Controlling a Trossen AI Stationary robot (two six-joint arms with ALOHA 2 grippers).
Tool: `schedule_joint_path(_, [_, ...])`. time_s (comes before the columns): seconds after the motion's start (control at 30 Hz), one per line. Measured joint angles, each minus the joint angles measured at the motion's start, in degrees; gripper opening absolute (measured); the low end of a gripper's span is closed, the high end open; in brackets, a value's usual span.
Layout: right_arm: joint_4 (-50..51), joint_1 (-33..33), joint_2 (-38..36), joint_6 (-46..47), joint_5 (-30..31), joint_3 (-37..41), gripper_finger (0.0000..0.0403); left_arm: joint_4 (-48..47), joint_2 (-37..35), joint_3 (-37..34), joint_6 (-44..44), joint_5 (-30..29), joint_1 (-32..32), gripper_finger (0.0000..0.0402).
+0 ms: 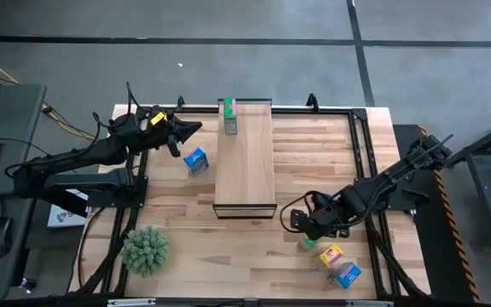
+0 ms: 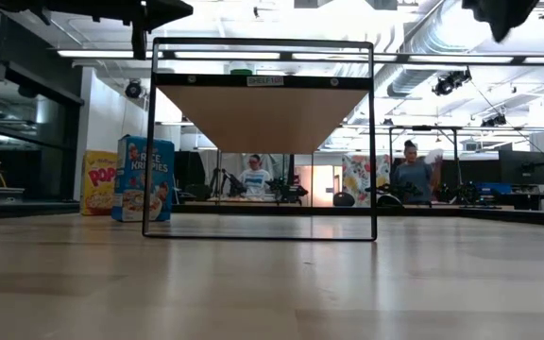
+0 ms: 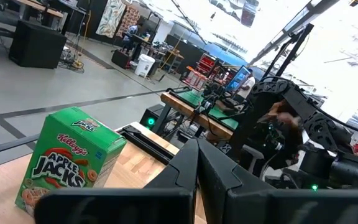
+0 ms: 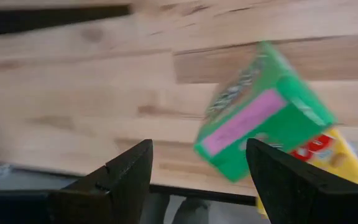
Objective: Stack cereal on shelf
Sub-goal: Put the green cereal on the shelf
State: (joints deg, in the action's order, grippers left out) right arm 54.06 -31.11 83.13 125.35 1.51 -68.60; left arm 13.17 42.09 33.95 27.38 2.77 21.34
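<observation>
1. Left gripper (image 1: 190, 129) – fingers together, empty, above table just left of shelf (image 1: 245, 183); blue box (image 1: 196, 159) lies near it on the tabletop.
2. Shelf far end: one green box (image 1: 228, 117) stacked, upright.
3. Right gripper (image 4: 197, 180) – fingers apart, nothing held, at green box (image 4: 263, 112), which lies tilted beside yellow box (image 1: 331, 254) and blue box (image 1: 346, 274).
4. Handling, est.: thin card, light, crushable, smooth faces. Grip across narrow sides, gently.

Your right gripper (image 4: 197, 177) hangs over the table (image 4: 73, 93), fingers (image 4: 120, 171) spread wide. Ahead of them a green box (image 4: 263, 112) with a pink panel sits tilted, touching or overlapping a yellow box (image 4: 328, 155) behind it. A dark strip (image 4: 48, 18) runs along the table's edge.
</observation>
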Motion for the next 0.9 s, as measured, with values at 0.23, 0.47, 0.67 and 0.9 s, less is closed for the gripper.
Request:
schedule_joint_path(0.23, [-2.71, -0.11, 0.0, -2.63, -2.55, 0.0, 0.0252, -0.02, 0.0, 0.0, -0.08, -0.02, 0.0, 0.0])
schedule_joint_path(0.47, [-4.89, -0.39, -0.04, -4.2, -4.14, 0.0, 0.0262, -0.04, 0.0, 0.0, -0.05, 0.0, 0.0, 0.0])
schedule_joint_path(0.67, [0.38, -1.77, -0.07, 2.27, -9.0, 0.0, 0.0299, -0.04, 0.0, 0.0, -0.02, 0.0, 0.0, 0.0])
schedule_joint_path(0.9, [0.74, -4.94, -0.09, 8.12, -6.39, 0.0, 0.0303, -0.04, 0.0, 0.0, -0.05, 0.02, 0.0, 0.0])
